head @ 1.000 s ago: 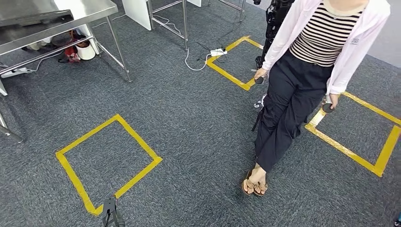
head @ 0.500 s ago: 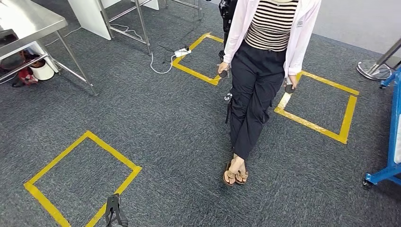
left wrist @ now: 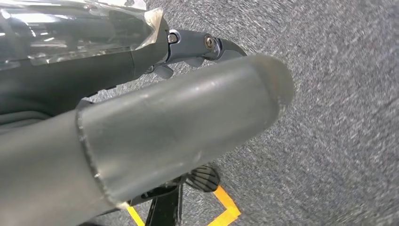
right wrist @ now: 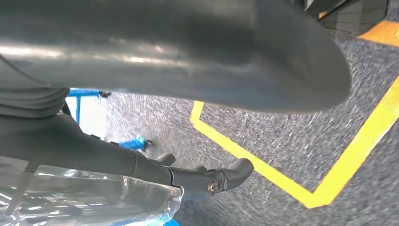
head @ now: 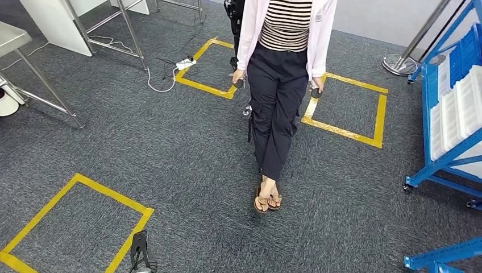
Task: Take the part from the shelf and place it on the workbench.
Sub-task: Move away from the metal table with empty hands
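So we are between stations, walking over grey looped carpet (head: 170, 142) toward the shelf, and we judge the step in hand to be the approach, nothing picked up yet. Far left stands a steel-legged table (head: 17, 51), smooth and shiny, which may be the workbench. Nearer us a square of yellow tape (head: 79, 222) is laid flat on the carpet, and a white power strip (head: 186, 63) trails its cable beyond. In the middle a person (head: 281, 85) in a striped top and dark trousers stands in our path, holding small dark round things. Past them lies a second tape square (head: 347, 108). On the right rises the blue shelf (head: 449, 108), a metal frame on casters carrying pale ribbed trays (head: 455, 111); the part itself we cannot make out among them.

Our left hand (left wrist: 155, 136) hangs by our side with nothing in it; its smooth grey thumb hides whether the fingers are spread. The right hand (right wrist: 188, 61) likewise holds nothing, and its pose we cannot tell.

To do this well, we should steer right around the person, square up to the shelf, and stop close before reaching.
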Controlling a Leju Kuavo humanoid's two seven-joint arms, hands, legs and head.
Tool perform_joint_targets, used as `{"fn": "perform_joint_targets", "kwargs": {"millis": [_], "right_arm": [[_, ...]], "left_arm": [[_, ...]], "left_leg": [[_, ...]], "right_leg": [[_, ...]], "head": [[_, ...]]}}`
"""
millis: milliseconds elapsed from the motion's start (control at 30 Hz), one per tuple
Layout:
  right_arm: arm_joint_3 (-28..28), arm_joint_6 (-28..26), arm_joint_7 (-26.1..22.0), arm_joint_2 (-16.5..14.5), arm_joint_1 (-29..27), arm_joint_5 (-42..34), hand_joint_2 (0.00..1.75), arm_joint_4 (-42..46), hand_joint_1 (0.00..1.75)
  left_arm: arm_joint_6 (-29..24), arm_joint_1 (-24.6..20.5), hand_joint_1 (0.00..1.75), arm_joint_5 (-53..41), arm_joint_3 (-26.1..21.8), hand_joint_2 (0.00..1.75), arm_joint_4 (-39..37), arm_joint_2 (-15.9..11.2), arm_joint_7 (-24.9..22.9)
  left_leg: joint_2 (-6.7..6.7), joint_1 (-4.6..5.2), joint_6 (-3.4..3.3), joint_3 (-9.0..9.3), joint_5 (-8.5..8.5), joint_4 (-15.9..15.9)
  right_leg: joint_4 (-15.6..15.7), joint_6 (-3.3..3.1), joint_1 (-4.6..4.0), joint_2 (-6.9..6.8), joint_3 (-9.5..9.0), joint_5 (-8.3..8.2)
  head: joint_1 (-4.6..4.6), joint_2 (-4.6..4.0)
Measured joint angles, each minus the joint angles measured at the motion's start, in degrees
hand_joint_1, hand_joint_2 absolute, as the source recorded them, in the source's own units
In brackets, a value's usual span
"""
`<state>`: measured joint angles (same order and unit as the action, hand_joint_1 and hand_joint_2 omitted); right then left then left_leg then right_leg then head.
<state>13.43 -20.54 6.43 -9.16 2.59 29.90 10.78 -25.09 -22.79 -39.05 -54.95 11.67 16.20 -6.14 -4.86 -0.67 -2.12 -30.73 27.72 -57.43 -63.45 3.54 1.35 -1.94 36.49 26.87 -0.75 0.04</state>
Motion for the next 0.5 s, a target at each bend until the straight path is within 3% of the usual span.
{"fn": "perform_joint_targets", "kwargs": {"millis": [67, 133, 167, 233, 300, 367, 400, 433, 467, 500], "right_arm": [[0.28, -0.3, 0.0, -0.06, 0.17, -0.19, 0.0, 0.0, 0.0], [0.58, -0.56, 0.06, -0.16, 0.15, -0.45, 0.0, 0.0, 0.0], [0.73, -0.66, 0.1, -0.17, 0.07, -0.59, 0.0, 0.0, 0.0], [0.97, -0.86, 0.19, -0.23, 0.01, -0.81, 0.0, 0.0, 0.0], [1.12, -1.04, 0.21, -0.39, 0.06, -0.92, 0.0, 0.0, 0.0], [1.19, -1.11, 0.22, -0.55, 0.04, -0.94, 0.0, 0.0, 0.0], [1.25, -1.14, 0.23, -0.58, 0.0, -0.95, 0.0, 0.0, 0.0], [1.34, -1.2, 0.25, -0.58, -0.04, -0.99, 0.0, -0.01, 0.0], [1.45, -1.28, 0.26, -0.6, -0.06, -1.05, 0.0, -0.01, 0.0], [1.57, -1.43, 0.27, -0.66, -0.07, -1.19, 0.0, -0.01, 0.0]], "left_arm": [[-0.01, -0.21, 0.0, -0.04, 0.15, 0.0, -0.01, 0.1, -0.12], [-0.07, -0.46, 0.0, -0.07, 0.26, 0.0, -0.02, 0.28, -0.24], [-0.11, -0.6, 0.0, -0.06, 0.28, 0.0, -0.02, 0.42, -0.3], [-0.19, -0.84, 0.0, -0.05, 0.31, 0.0, -0.02, 0.66, -0.37], [-0.2, -0.83, 0.0, -0.05, 0.33, 0.0, -0.02, 0.75, -0.38], [-0.21, -0.61, 0.0, -0.05, 0.32, 0.0, -0.03, 0.76, -0.39], [-0.23, -0.52, 0.0, -0.05, 0.32, 0.0, -0.04, 0.78, -0.39], [-0.27, -0.49, 0.0, -0.06, 0.32, 0.0, -0.05, 0.8, -0.4], [-0.38, -0.51, 0.0, -0.1, 0.33, 0.0, -0.05, 0.81, -0.42], [-0.55, -0.59, 0.0, -0.2, 0.35, 0.0, -0.06, 0.83, -0.44]], "left_leg": [[-0.99, 0.32, 0.69, 0.14, 0.32, -0.11], [-1.97, 0.41, 1.38, 0.41, 0.5, -0.04], [-1.92, 0.22, 1.77, 0.51, 0.65, -0.09], [0.53, -0.19, 2.44, -0.22, 2.45, -2.15], [3.8, -0.39, 2.67, -3.12, 6.37, -8.69], [4.73, -0.4, 2.6, -6.49, 9.0, -15.61], [4.85, -0.41, 2.48, -7.12, 8.72, -16.66], [4.97, -0.41, 2.3, -6.6, 7.27, -15.31], [5.33, -0.41, 2.08, -5.09, 5.13, -12.04], [6.5, -0.43, 1.81, -3.17, 3.15, -7.95]], "right_leg": [[5.0, -0.42, -0.27, -1.69, -2.68, -1.38], [5.58, -1.27, -0.6, -1.04, -2.76, -1.62], [5.63, -1.69, -0.33, -0.38, -2.71, -1.74], [5.79, -2.58, 0.09, 0.85, -2.73, -2.02], [5.82, -3.26, 0.07, 2.06, -2.62, -2.25], [5.8, -3.58, -0.25, 3.56, -2.43, -2.37], [5.77, -3.63, -0.36, 4.4, -2.39, -2.41], [5.74, -3.64, -0.42, 5.23, -2.41, -2.46], [5.69, -3.59, -0.45, 6.03, -2.46, -2.49], [5.63, -3.49, -0.47, 6.76, -2.5, -2.55]], "head": [[0.09, 0.0], [0.2, 0.0], [0.26, 0.0], [0.45, 0.0], [0.66, 0.0], [0.66, 0.0], [0.66, 0.0], [0.66, 0.0], [0.67, 0.0], [0.66, 0.0]]}}
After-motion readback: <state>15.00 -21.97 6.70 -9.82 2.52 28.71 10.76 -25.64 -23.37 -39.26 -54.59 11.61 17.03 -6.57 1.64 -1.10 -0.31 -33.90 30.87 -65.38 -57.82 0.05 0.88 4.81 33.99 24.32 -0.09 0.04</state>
